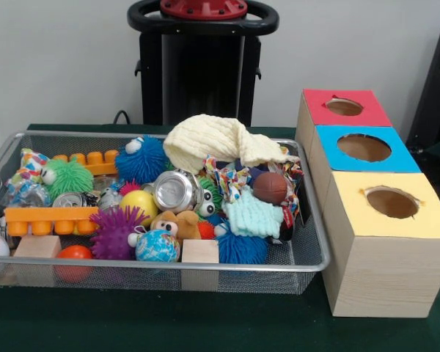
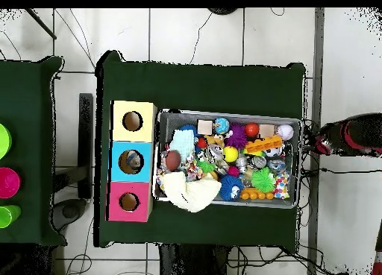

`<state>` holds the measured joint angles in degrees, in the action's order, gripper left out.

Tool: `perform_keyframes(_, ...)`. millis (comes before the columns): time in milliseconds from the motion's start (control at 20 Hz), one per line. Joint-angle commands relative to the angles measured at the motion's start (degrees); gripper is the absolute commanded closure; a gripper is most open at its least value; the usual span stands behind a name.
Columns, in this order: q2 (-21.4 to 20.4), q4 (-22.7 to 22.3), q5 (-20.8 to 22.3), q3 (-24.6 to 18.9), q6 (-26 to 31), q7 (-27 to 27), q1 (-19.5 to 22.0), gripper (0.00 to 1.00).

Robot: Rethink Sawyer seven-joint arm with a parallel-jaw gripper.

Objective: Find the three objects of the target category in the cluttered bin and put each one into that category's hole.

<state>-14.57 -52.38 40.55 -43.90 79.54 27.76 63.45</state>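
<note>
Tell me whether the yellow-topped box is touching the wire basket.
Cannot tell. In the front view the yellow-topped box meets the wire basket at its corner with no visible gap; overhead, the box and basket rim sit side by side, seam unclear.

Black pedestal (image 1: 203, 73), black ring handle, red cap (image 1: 204, 7) on top.

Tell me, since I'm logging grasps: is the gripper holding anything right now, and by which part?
It cannot be told: the gripper can't be made out clearly in either view. The toys all lie loose in the wire bin, with the cream cloth draped on top.
</note>
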Motion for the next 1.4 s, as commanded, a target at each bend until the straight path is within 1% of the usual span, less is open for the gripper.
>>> perform_keyframes(50, 0.77, -2.93, -6.32, -1.31, -1.56, -7.01, 3.15, 0.00)
perform_keyframes(200, 1.42, -3.10, -6.46, -0.76, -2.47, -7.70, 3.16, 0.00)
perform_keyframes(400, 0.72, -5.55, -7.04, 0.34, -4.33, -6.97, 3.64, 0.00)
perform_keyframes(750, -4.02, -15.33, -8.35, 1.10, -8.71, -2.60, 5.95, 0.00)
perform_keyframes(1000, -7.74, -21.09, -9.32, 1.39, -10.85, 1.57, 6.22, 0.00)
perform_keyframes(1400, -11.22, -26.62, -10.82, 2.40, -13.65, 5.21, 6.45, 0.00)
